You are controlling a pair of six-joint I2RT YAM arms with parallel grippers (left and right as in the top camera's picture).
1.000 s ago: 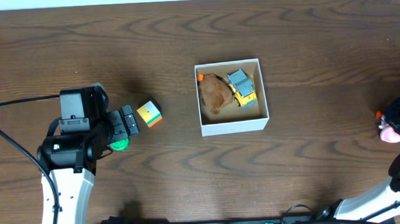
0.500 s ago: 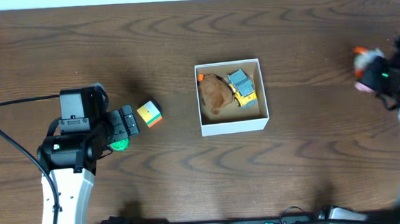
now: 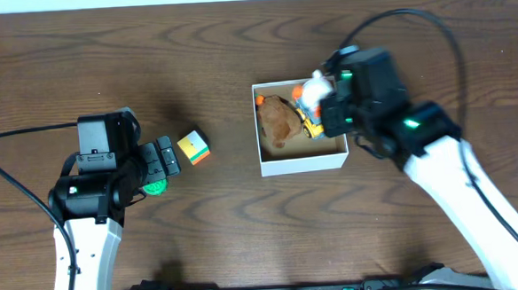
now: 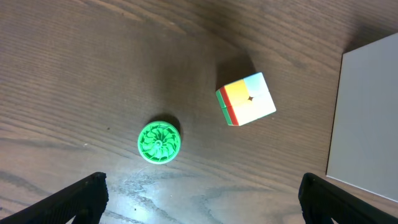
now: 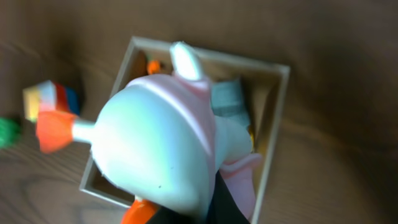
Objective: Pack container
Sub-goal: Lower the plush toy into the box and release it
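Observation:
The container [image 3: 304,164] is a small white box with a tan inside, at the table's middle. In it lie a brown lump [image 3: 278,121] and a grey-and-yellow toy [image 3: 316,122]. My right gripper [image 3: 321,103] is shut on a white and pink toy with orange parts [image 5: 155,140] and holds it over the container's right half [image 5: 273,134]. My left gripper [image 3: 164,157] is open and empty at the left, above a green round toy [image 4: 159,141] and next to a coloured cube [image 4: 246,99].
The container's white side [image 4: 367,118] shows at the right edge of the left wrist view. The cube [image 3: 193,147] lies between my left gripper and the container. Cables hang over the table's front edge.
My right arm has swung in from the far right edge to above the container, carrying the white and pink toy. The left arm has not moved.

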